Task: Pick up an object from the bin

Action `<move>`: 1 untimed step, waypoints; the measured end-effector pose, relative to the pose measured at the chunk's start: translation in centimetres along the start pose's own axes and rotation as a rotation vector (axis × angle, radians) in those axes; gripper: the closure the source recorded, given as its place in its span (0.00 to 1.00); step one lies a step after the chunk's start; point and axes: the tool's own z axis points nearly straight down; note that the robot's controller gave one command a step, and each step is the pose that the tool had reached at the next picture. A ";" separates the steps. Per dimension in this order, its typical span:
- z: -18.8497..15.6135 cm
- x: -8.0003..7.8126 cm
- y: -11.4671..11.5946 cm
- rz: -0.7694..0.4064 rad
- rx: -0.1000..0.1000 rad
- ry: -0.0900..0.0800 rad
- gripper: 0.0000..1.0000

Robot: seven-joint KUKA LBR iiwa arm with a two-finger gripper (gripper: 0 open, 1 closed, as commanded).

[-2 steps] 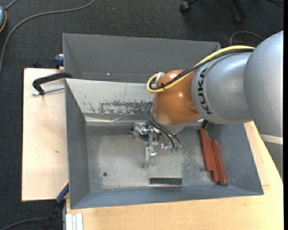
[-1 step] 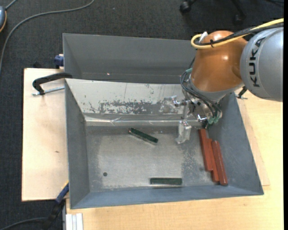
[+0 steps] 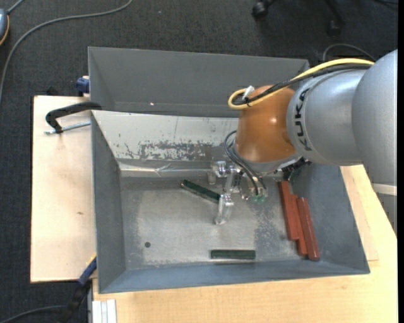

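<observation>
Robotics lab, KUKA arm (image 3: 341, 113) over a grey metal bin (image 3: 189, 79), dark carpet (image 3: 177, 25), loose floor cable (image 3: 39, 25), chair castors (image 3: 259, 9).

Left half of grey metal bin (image 3: 164, 227) open, dark green rod (image 3: 201, 191) mid-floor, dark flat strip (image 3: 233, 255) near front wall, red-brown bars (image 3: 300, 224) along right wall

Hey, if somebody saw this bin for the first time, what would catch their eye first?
Most striking is the silver arm with its orange cover, coming in from the right. Its gripper is low over the middle of the bin, at the end of a dark green stick. Next come two red-brown sticks along the right side and a dark bar near the front wall.
</observation>
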 end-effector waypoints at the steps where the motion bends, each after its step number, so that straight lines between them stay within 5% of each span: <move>1: -0.3 -0.2 -0.1 0.002 0.000 -0.006 1.00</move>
